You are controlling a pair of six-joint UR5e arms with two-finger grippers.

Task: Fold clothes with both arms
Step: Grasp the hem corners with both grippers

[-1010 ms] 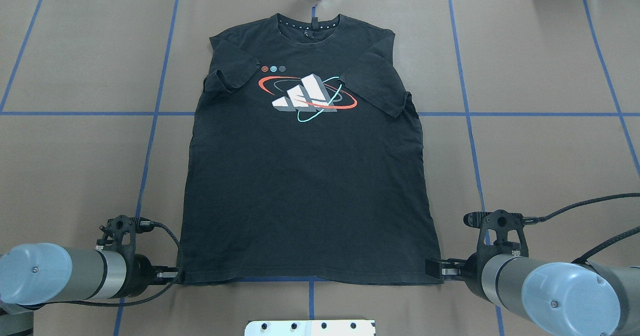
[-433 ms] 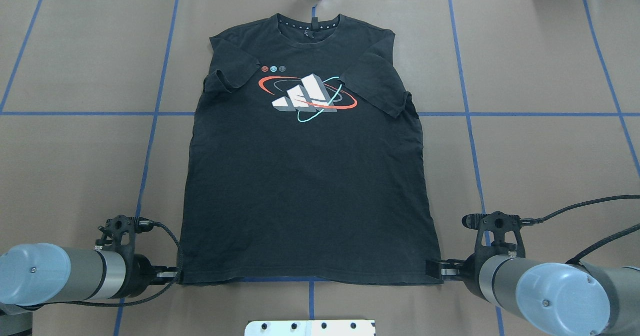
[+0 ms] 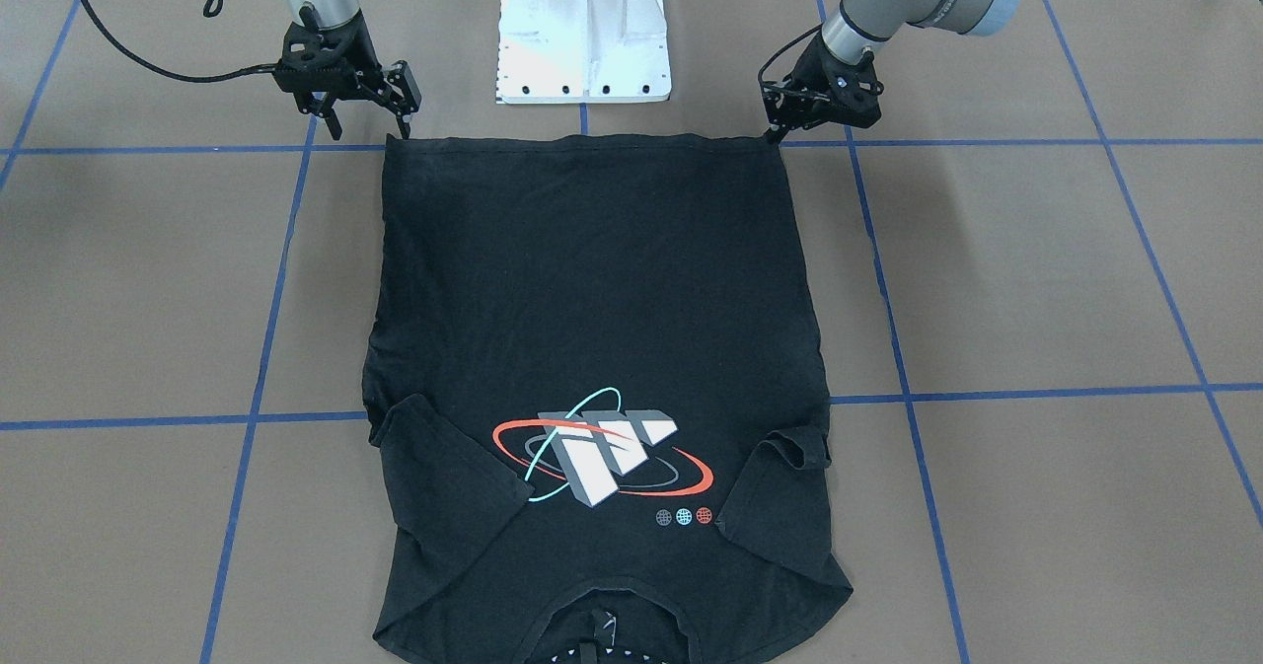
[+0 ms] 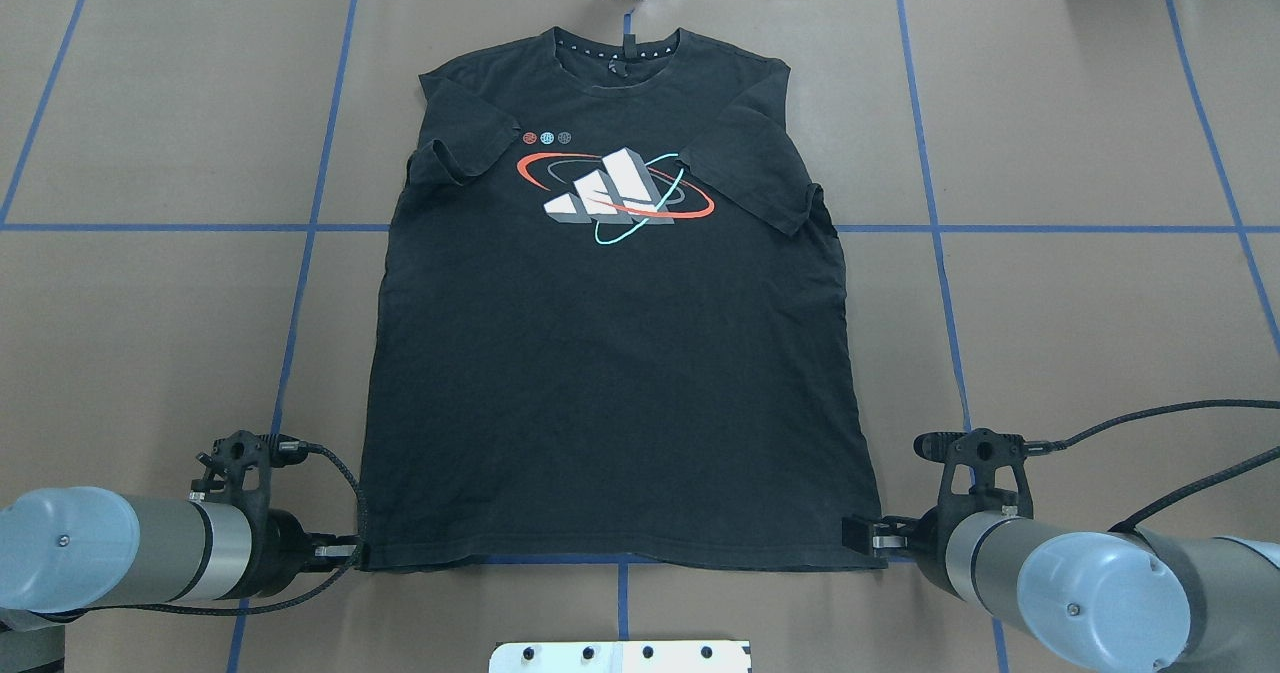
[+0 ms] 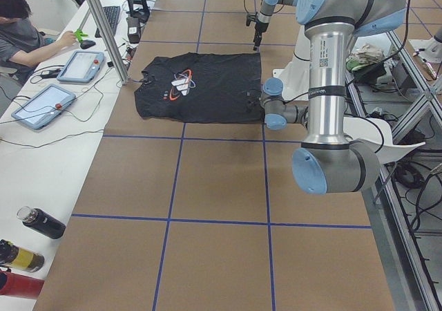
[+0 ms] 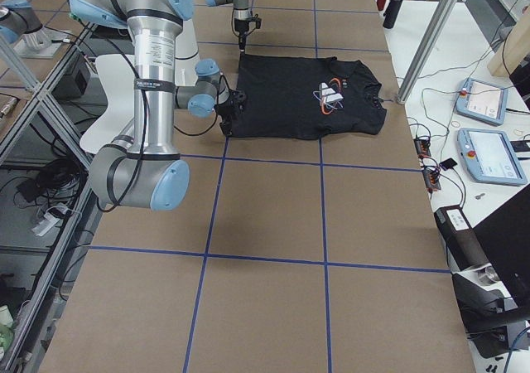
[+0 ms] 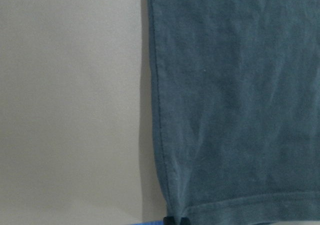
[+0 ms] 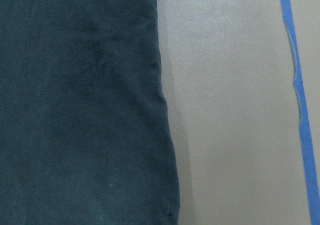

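Item: one black T-shirt (image 4: 615, 373), lying flat and print-up in the middle of the counter (image 4: 1090, 333), collar away from me and hem nearest my base. I judge it light, limp, unslippery cloth that will sag and crease unless it is lifted evenly from two points, so the hem corners are the best hold. My left claw (image 4: 350, 551) looks pinched shut on its corner, while my right claw (image 4: 866, 536) sits at the other with fingers seemingly parted, not yet gripping.

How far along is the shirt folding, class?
Done: the shirt lies flat, print up, both sleeves turned in. In hand: the left gripper and right gripper sit at its bottom corners; grip unclear. To do: the body folds, none made yet.
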